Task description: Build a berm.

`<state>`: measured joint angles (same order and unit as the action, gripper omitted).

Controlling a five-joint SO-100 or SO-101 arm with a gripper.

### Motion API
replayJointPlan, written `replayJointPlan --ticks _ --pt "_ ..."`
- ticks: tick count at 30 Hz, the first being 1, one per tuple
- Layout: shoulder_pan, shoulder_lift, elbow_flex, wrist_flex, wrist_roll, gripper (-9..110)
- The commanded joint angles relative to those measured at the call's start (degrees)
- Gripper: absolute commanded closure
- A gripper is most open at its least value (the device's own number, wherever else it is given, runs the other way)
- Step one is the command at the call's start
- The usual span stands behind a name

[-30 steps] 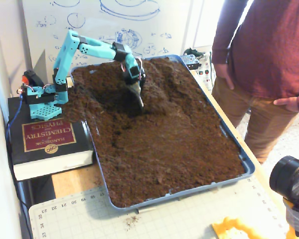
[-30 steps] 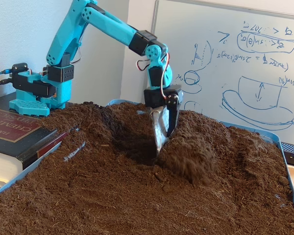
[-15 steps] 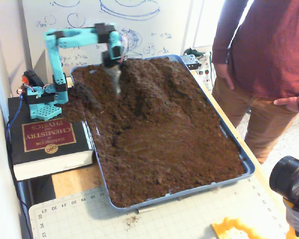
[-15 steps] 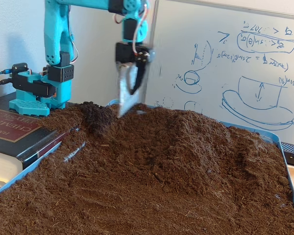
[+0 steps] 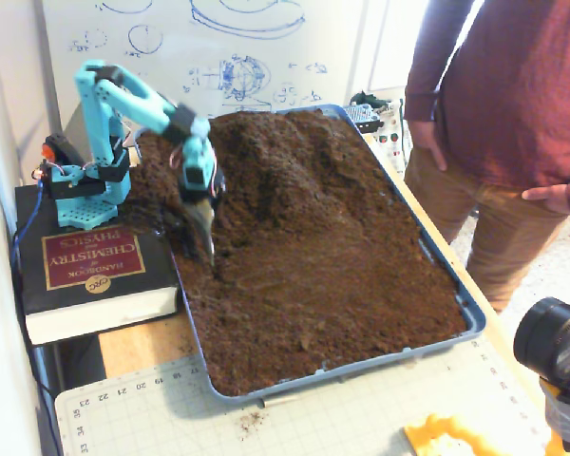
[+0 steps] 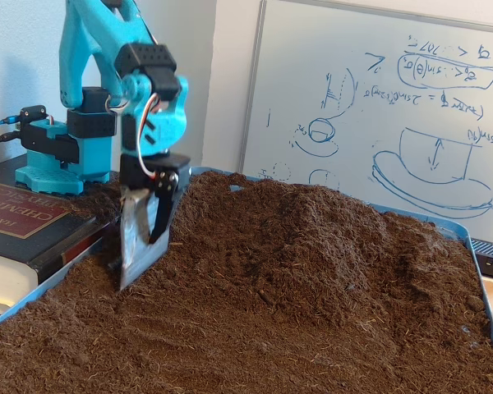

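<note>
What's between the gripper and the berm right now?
Only lower, loose soil; nothing else lies between the gripper and the berm. Both fixed views show it.

- A light wooden table (image 5: 138, 347) carries everything.
- A large blue plastic tray (image 5: 467, 313), filled with dark brown crumbly soil, covers most of the table up to its right edge.
- A thick black book with a maroon cover label (image 5: 87, 271) lies just beside the tray's left rim.
- A pale green cutting mat with printed ruler marks (image 5: 313, 418) lies along the near edge.
</note>
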<state>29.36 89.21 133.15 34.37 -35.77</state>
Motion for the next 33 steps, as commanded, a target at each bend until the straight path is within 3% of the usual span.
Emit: replayJointPlan --ticks 1,6,15,21,33 --pt "0.35 -4.83 -1.23 -7.73 -0.18 101" --pt "-3.96 -11.78 -11.51 -10.63 0.44 101" --pt "-10.55 -19.16 -30.67 -10.46 12.83 101" --pt "-15.03 -18.46 -34.54 -8.88 17.93 101" --pt "-19.60 -8.44 -35.07 -5.54 17.93 101"
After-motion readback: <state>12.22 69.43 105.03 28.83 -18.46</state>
